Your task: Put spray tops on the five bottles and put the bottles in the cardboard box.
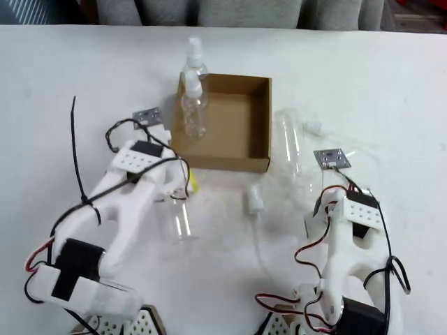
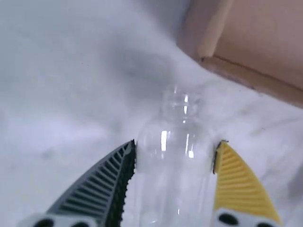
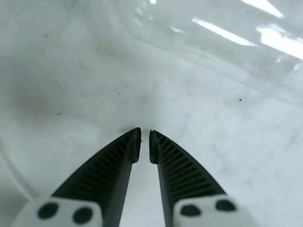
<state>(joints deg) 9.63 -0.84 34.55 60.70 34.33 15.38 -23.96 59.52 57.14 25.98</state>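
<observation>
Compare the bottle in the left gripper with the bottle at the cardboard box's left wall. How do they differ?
The gripped bottle has a bare, open neck; the box-side bottle wears a white spray top. The gripped bottle sits clamped between the left gripper's fingers; the box-side bottle, at the cardboard box, is touched by neither gripper. Both are clear plastic.

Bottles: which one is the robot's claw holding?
The capless bottle between the left gripper's fingers, near the cardboard box; the others are untouched.
</observation>
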